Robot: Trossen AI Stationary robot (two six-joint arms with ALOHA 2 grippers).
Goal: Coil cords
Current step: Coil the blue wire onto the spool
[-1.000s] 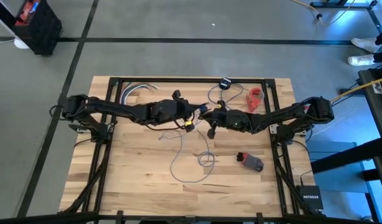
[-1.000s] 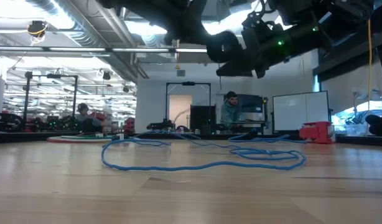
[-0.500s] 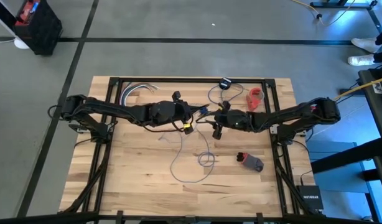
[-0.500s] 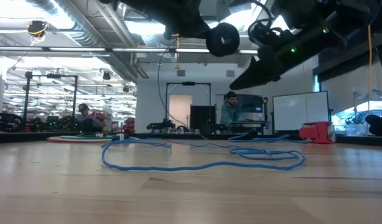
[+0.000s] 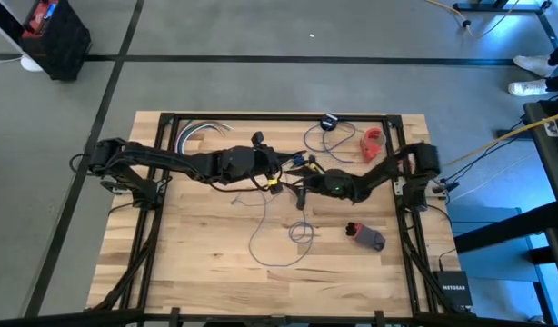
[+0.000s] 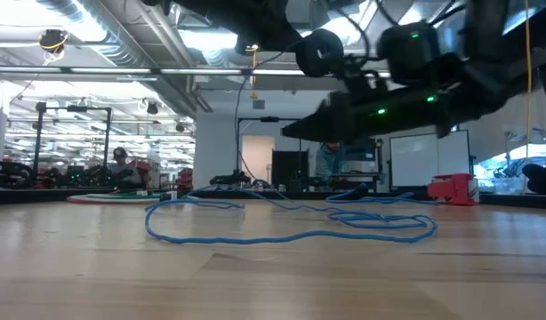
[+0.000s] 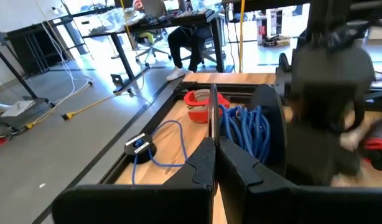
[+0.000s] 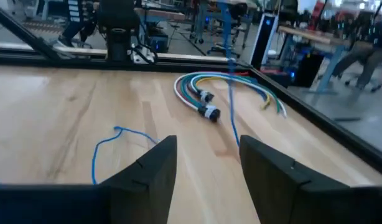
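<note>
Cord (image 5: 277, 238), thin and bluish-grey, lies in loose loops on the wooden table (image 5: 188, 245): in the high view one long loop sits just below the centre toward 6 o'clock, with a small tight ring beside it toward 4 o'clock, and a strand rises from there up to the middle, where the two grippers meet. In the low view the same cord (image 6: 291, 233) rests flat on the boards as a long low loop, and one thin strand climbs from it to the arms above. A further part of the cord (image 5: 317, 138) curls at the far edge toward 12 o'clock and ends at a small black disc (image 5: 329, 121). The left gripper (image 5: 281, 171) hangs over the table centre with its fingers (image 7: 206, 163) pressed together on the cord, which in the left wrist view is bunched in a blue coil (image 7: 248, 129) just past them. The right gripper (image 5: 302, 180) is close beside it toward 3 o'clock, its fingers (image 8: 155, 163) standing wide apart with nothing between them; a strand of the cord (image 8: 229, 68) hangs in front of them. A red object (image 5: 373, 143) lies toward 1 o'clock near the far edge, a grey and red object (image 5: 366, 235) toward 4 o'clock, and a bundle of coloured cables (image 5: 195, 133) toward 11 o'clock.
</note>
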